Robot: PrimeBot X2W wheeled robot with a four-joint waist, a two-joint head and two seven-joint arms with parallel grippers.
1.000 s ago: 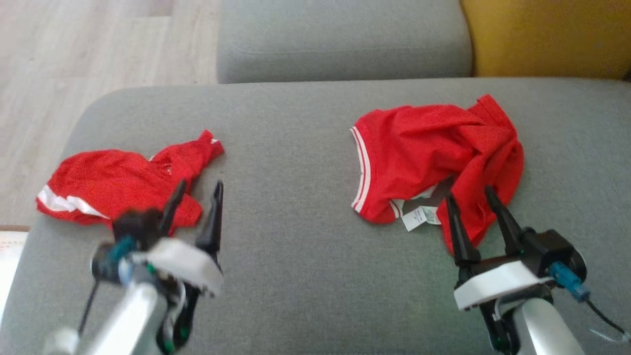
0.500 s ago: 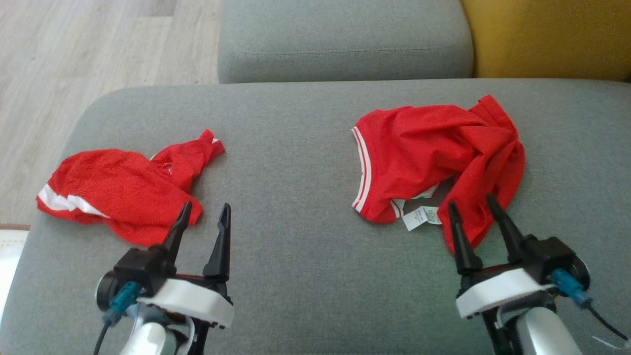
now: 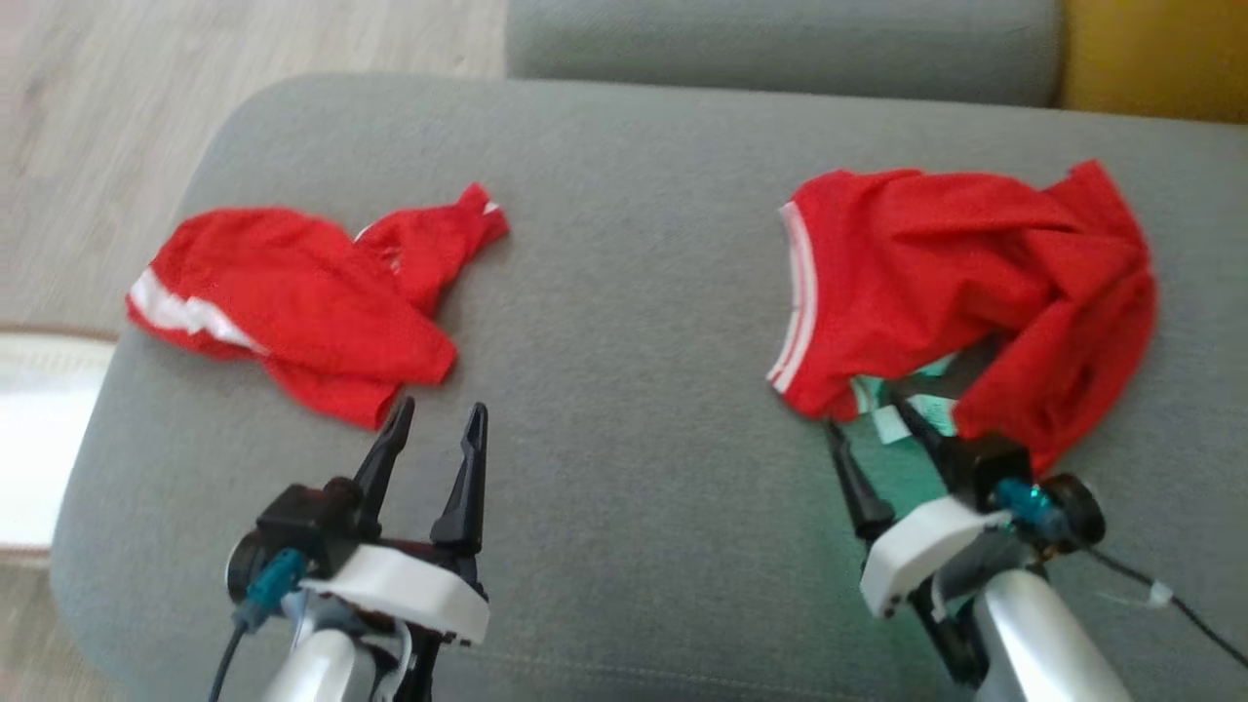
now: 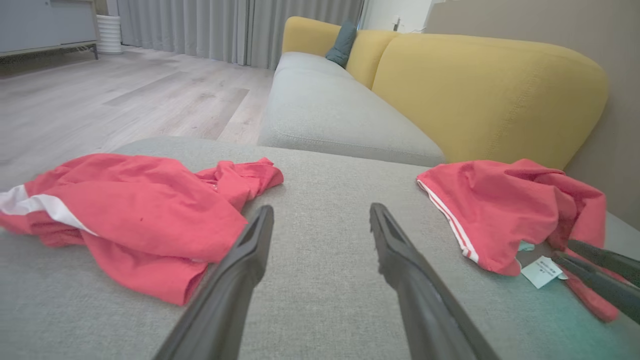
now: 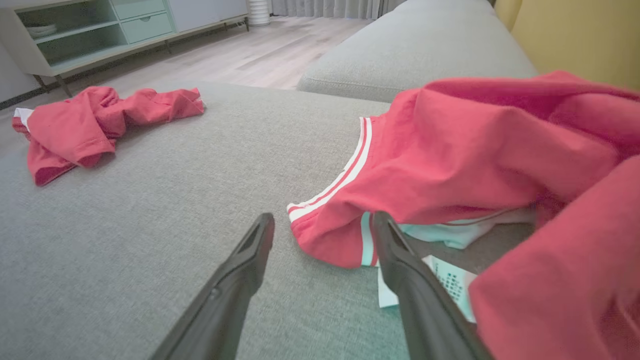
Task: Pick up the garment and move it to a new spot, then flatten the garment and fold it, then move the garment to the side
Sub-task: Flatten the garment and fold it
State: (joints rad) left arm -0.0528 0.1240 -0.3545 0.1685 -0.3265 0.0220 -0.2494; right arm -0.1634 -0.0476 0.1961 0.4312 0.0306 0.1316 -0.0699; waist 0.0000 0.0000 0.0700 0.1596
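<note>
A grey fabric seat cushion (image 3: 624, 546) lies in the foreground, and a second grey sofa seat (image 4: 325, 110) runs on behind it. Mustard-yellow backrests (image 4: 480, 90) line that sofa, with a dark teal cushion (image 4: 343, 44) propped against them. Pale wood-plank floor (image 4: 125, 95) stretches to grey full-length curtains (image 4: 225, 27), where a white ribbed container (image 4: 109, 32) stands. A pale cabinet (image 5: 140, 22) with open shelves and drawers stands on the floor. The wall (image 4: 500, 17) is beige, and the light is soft and even.
</note>
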